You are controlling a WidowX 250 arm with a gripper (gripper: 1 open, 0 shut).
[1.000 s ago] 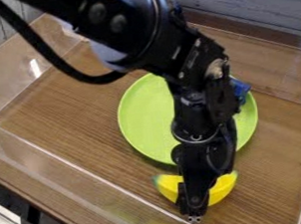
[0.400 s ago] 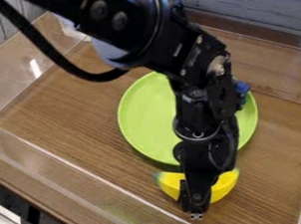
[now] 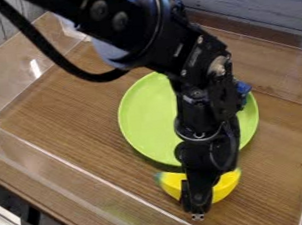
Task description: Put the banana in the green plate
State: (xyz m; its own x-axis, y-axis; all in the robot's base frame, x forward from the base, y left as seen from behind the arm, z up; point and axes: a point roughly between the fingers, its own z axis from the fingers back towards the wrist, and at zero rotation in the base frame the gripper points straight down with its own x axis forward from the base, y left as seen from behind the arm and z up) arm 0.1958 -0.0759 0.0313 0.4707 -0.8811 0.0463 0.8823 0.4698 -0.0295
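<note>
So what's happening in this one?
A single black robot arm reaches straight down with its gripper shut at the yellow banana, which lies on the wooden table just off the near edge of the green plate. The banana isn't on the plate yet. Something blue peeks out behind the arm.

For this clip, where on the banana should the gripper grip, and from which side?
Across the middle of the banana, coming straight down from above. It lies flat on the wooden table just outside the green plate, so only its narrow curved body offers opposing sides. The gripper already points down over it, hiding its centre.
</note>
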